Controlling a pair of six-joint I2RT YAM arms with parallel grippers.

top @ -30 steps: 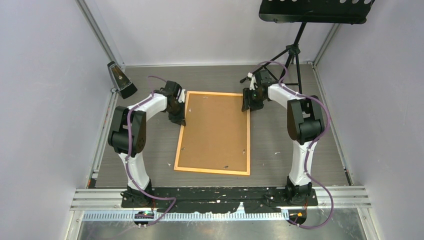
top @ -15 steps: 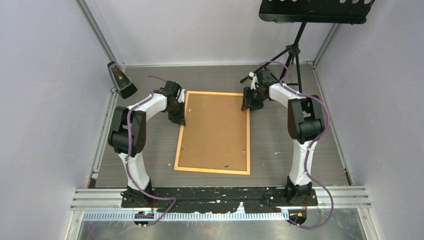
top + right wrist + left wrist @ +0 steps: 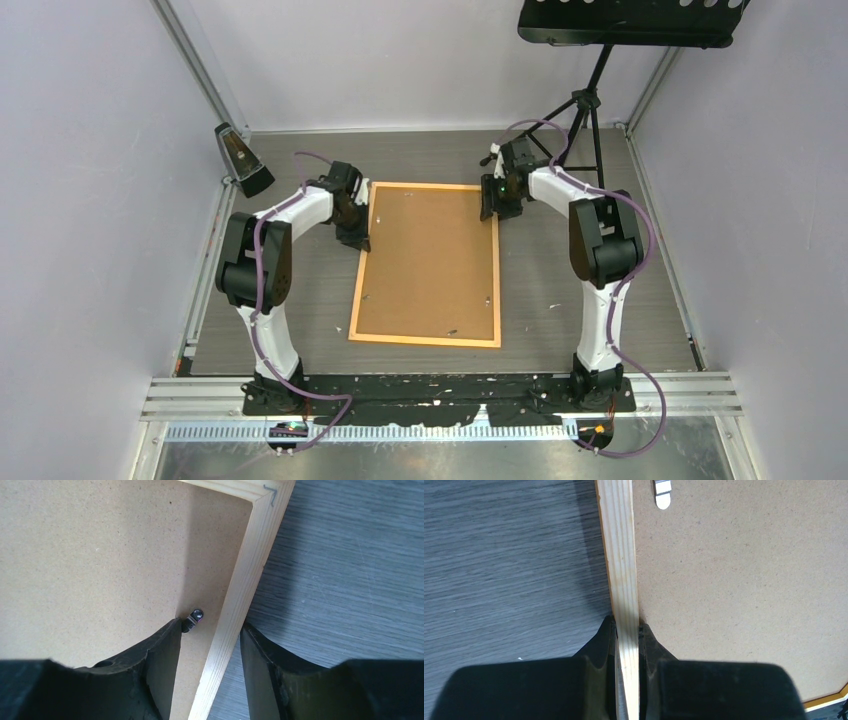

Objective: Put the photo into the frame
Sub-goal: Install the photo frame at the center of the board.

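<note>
Grey tabletop (image 3: 560, 270) bears one frame (image 3: 621, 555), left pincer (image 3: 626, 625) clamped on its rail, right pincer (image 3: 210, 625) spread astride another rail.

The left arm (image 3: 262, 262) and right arm (image 3: 600, 240) reach forward, wrists angled down. The left gripper (image 3: 626, 630) is pinched tight on the frame (image 3: 621, 555) rail; the right gripper (image 3: 210, 627) is spread, straddling the opposite rail

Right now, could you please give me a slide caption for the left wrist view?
Left claw pinching one pale wooden rail of the frame, brown backing board alongside.
</note>
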